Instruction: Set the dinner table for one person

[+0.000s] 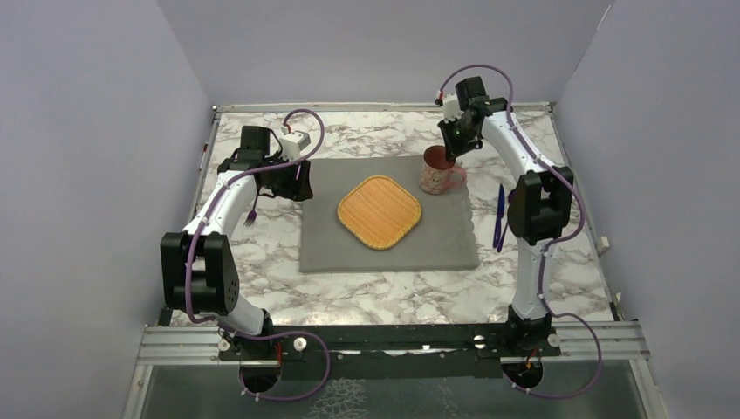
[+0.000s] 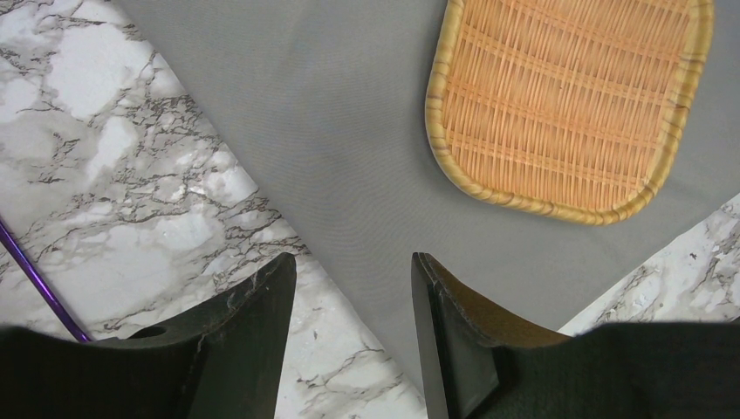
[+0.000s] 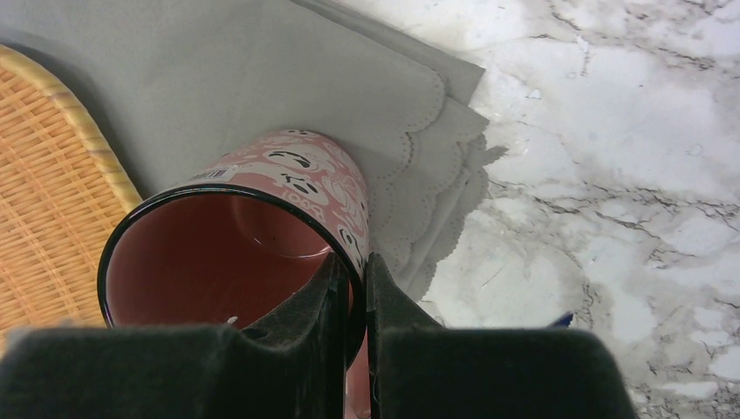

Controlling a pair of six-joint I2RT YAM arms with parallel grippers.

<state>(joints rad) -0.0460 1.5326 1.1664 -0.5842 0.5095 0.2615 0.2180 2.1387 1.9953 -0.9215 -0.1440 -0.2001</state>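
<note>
Veined marble dinner table (image 1: 393,297) fills the workspace under both arms. Grey scalloped cloth placemat (image 1: 384,257) sits centred, with a square woven plate (image 1: 380,212) mid-mat. Right gripper (image 3: 365,262) pinches the glossy pink mug (image 1: 439,173) by its rim wall at the mat's far right corner, likely the drink spot. Left gripper (image 2: 353,288) is partly open and empty over the mat's left edge, near the purple fork (image 1: 251,214).

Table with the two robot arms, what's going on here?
The right arm has its jaws shut on the rim of a pink mug at the far right corner of the grey placemat. The left arm holds its jaws open and empty over the mat's left edge. A woven tray sits mid-mat; a purple fork lies left of the mat on the table, a blue utensil right.
</note>
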